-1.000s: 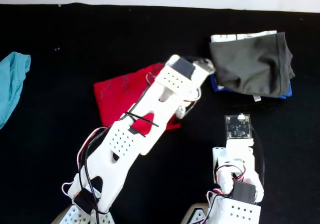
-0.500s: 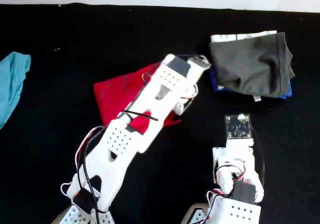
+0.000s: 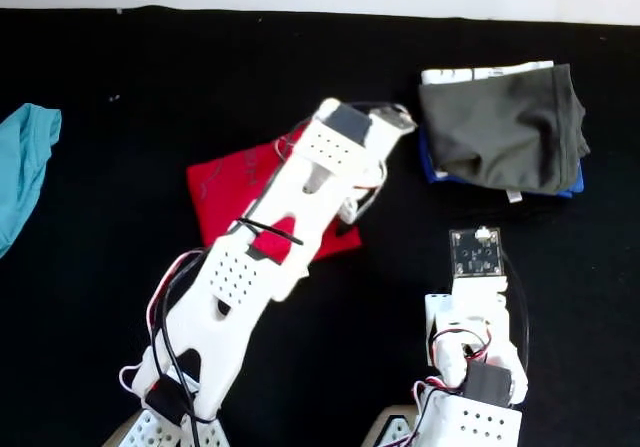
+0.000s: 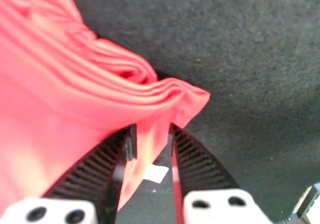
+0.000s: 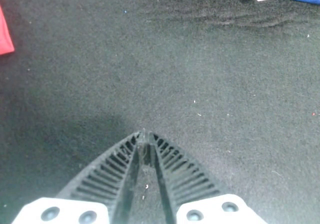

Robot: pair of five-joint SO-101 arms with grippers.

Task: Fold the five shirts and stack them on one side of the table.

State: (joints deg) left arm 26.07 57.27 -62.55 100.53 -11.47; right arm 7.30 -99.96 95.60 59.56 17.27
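Red fabric fills much of the left wrist view: the red shirt [image 4: 60, 83] lies bunched in soft ridges on the black table cloth [image 3: 150, 67], and one corner of it runs down between the two ribbed fingers of the left gripper [image 4: 151, 131], which stand part open around that fold with a small white tag showing just below them. From above, the left arm [image 3: 270, 257] stretches long and nearly straight from its base at the near edge, slanting away and toward the right arm's side, so that its white links lie across the middle of the shirt and its wrist hangs over the shirt's far corner on that side. The right arm [image 3: 470, 337] sits folded close over its own base, with its wrist drawn in and pointing out across the table. The right gripper [image 5: 144, 134] hovers over bare cloth with its fingertips pressed together and nothing between them. Beyond it, well apart from the red shirt, a stack of folded shirts rests near the far edge: a dark grey shirt [image 3: 505, 132] on top, a blue shirt [image 3: 570, 185] peeking out beneath it, and a white shirt [image 3: 480, 73] at the back. A teal shirt [image 3: 25, 162] lies unfolded at the opposite edge.
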